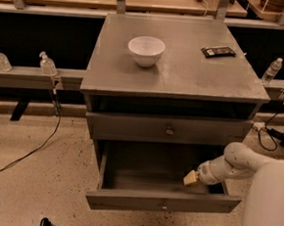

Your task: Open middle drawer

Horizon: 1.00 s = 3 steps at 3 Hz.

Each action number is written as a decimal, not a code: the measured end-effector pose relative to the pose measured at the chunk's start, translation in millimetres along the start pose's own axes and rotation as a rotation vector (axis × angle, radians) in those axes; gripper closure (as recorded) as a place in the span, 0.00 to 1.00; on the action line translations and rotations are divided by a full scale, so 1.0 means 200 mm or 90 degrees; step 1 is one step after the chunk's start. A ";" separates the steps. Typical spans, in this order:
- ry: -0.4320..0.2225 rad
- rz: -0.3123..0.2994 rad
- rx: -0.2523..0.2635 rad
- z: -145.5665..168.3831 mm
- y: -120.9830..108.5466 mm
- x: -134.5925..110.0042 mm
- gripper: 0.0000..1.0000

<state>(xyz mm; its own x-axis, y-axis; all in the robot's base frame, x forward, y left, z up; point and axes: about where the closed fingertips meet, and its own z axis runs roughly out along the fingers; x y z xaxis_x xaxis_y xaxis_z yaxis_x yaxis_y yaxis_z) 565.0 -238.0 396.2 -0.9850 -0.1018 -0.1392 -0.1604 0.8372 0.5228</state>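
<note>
The grey cabinet (174, 73) has a shut drawer (131, 128) with a round knob just under its top. Below it the middle drawer (125, 200) stands pulled well out. Its flat front with a small knob (164, 204) faces me and its inside looks bare. My gripper (192, 178), with tan tips on a white wrist, reaches into the drawer's right side, just behind the front panel. Anything under the open drawer is hidden.
A white bowl (146, 50) and a dark flat packet (218, 52) lie on the cabinet top. Small clear bottles (47, 64) stand on a rail to the left and one bottle (272, 70) to the right. Cables (31, 150) run over the speckled floor. My white arm body (269, 208) fills the lower right.
</note>
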 end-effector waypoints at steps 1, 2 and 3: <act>-0.003 -0.037 -0.017 0.04 0.10 -0.11 1.00; 0.021 -0.028 -0.014 0.15 0.08 -0.12 1.00; 0.023 -0.028 -0.037 0.15 0.10 -0.09 1.00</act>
<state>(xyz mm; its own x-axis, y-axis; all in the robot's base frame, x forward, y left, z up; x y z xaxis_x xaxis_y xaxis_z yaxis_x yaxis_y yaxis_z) 581.7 -202.8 384.2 -0.9783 -0.1582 -0.1338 -0.2065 0.7988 0.5651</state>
